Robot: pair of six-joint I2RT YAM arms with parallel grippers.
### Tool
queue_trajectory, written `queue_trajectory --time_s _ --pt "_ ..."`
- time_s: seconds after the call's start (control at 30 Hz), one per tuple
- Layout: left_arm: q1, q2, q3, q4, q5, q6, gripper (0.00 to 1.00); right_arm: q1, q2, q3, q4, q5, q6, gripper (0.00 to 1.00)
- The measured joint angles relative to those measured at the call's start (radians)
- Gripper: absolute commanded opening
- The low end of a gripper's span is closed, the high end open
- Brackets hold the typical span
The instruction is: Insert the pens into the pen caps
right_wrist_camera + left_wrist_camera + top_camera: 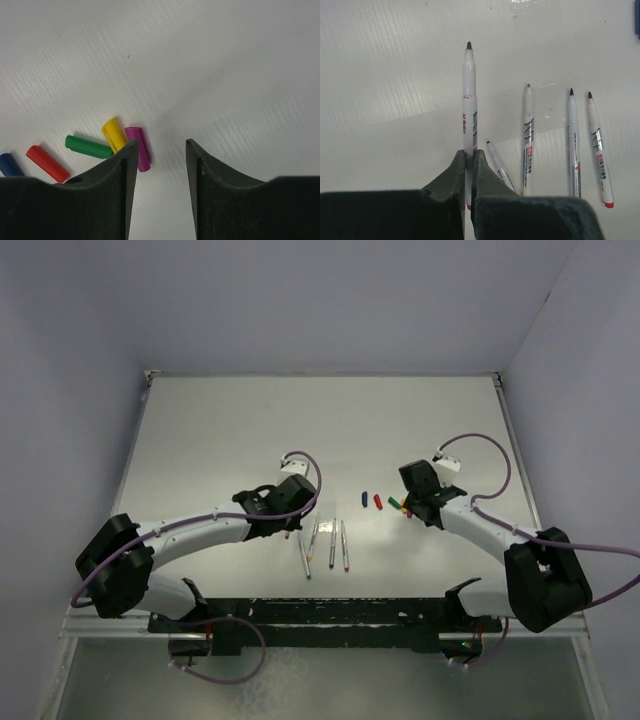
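Your left gripper (469,160) is clamped on a thin white marker pen (469,100), its tip toward twelve o'clock, evidently presented for capping. Your right gripper (160,150) stands half open and empty. The stubby purple plastic cap (141,145) lies just outside it at nine o'clock, beside a yellow cap (114,134). Bare white table (225,60) opens from twelve to three o'clock.

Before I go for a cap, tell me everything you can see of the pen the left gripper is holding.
The held pen is a thin white, plastic-looking barrel with red and dark print on its side, narrowing to a tapered neck and a small dark nib, bare of any cap. A purple-pink band shows at its rear end, between the fingers. The left gripper is shut on that rear part, and the pen points straight out ahead of it. Only those fingers are seen touching it.
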Motion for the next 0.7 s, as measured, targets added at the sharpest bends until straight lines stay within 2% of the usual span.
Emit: queue_trajectory --time_s 0.7 --pt "0.0 0.002 0.0 0.008 -0.028 0.017 0.0 0.0 0.134 0.046 0.039 -0.04 0.009 0.45"
